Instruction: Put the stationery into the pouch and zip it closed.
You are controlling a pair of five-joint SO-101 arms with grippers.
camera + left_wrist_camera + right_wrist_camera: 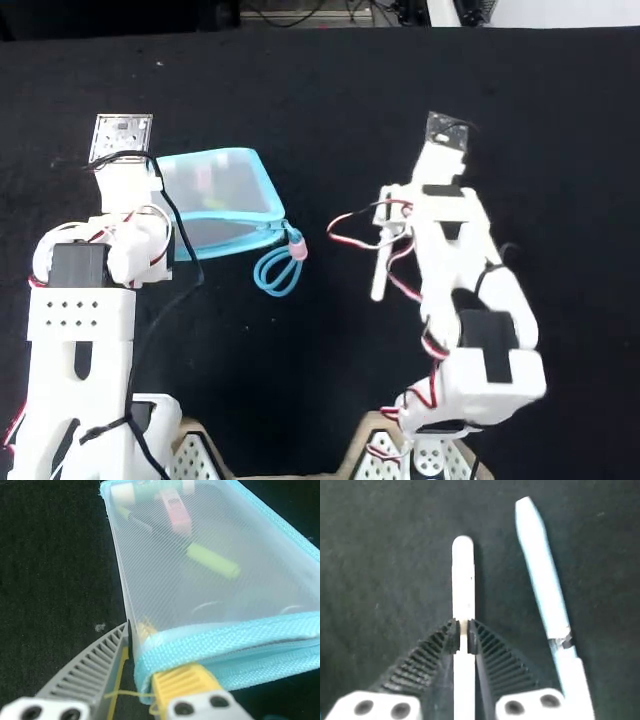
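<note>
A translucent pouch [215,195] with cyan trim lies at the back left, and its zipper loop [278,268] trails toward the middle. Pink and green stationery [212,560] shows through the pouch [200,580] wall. My left gripper [170,236] [137,650] is shut on the pouch's corner at the zipper edge. To the right of centre, my right gripper [392,228] [462,629] is shut on a white pen [377,280] [463,575]. I cannot tell whether that pen is off the cloth. A second pale pen-shaped item [542,575] lies beside it.
A black cloth [330,120] covers the table. The two arm bases [300,455] stand at the front edge. Bare cloth separates the zipper loop from the right arm.
</note>
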